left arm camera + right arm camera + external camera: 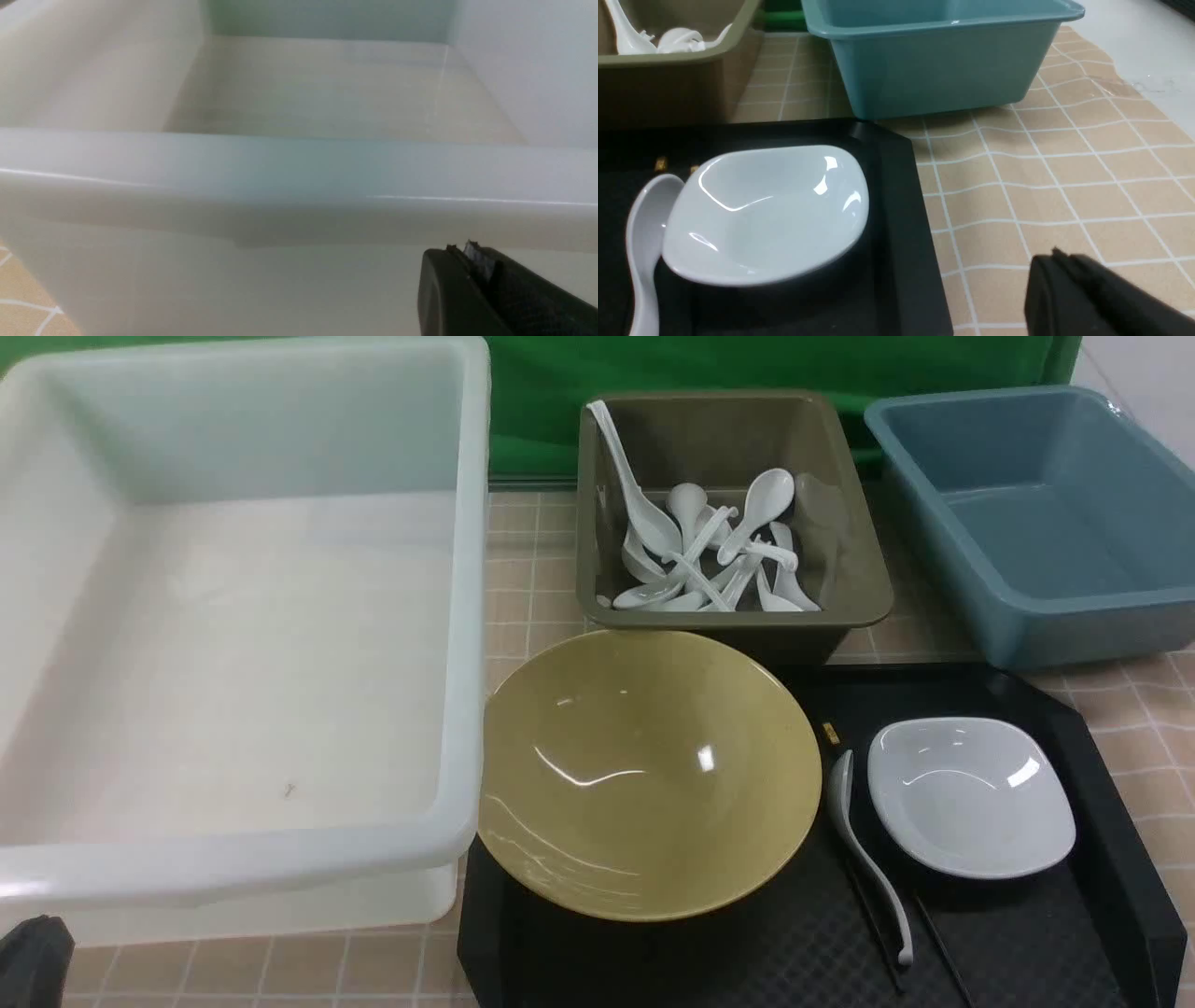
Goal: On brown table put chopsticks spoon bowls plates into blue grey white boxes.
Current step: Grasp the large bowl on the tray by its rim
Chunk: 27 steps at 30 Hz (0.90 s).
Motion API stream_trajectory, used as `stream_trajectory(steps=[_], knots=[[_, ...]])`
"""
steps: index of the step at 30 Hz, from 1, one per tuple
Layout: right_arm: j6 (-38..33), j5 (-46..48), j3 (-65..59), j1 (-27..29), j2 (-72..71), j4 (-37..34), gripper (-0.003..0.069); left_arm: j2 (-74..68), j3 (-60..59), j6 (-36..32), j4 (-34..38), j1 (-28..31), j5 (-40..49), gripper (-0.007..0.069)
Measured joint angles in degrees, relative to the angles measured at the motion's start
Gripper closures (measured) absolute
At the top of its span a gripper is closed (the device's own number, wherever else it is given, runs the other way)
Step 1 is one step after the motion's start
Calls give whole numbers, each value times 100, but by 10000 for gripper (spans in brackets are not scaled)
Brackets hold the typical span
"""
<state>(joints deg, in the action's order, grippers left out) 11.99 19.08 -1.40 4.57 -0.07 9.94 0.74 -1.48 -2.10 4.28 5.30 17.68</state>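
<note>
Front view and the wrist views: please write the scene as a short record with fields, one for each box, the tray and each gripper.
white box: no tableware inside
grey box: a pile of white spoons
blue box: no tableware inside
black tray: carries yellow bowl, white bowl, spoon between them, chopsticks
left gripper: shut, empty, beside the white box's outer wall
right gripper: shut, empty, above the brown table

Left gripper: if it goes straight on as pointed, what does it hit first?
The white box: the left gripper, jaws shut, points at its near wall, just under the rim. How far off is hard to tell.
</note>
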Motion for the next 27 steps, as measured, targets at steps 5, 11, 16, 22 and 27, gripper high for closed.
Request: stream_trajectory(steps=[5,11,16,22,27], knots=[[0,0,0,0,0,0,610,0,0,0,0,0,0,622],[0,0,0,0,0,0,610,0,0,0,0,-34,0,622],[0,0,0,0,0,0,610,0,0,0,0,-52,0,622],[0,0,0,0,0,0,608,0,0,0,0,-52,7,622],[0,0,0,0,0,0,606,0,5,0,0,-62,48,622]])
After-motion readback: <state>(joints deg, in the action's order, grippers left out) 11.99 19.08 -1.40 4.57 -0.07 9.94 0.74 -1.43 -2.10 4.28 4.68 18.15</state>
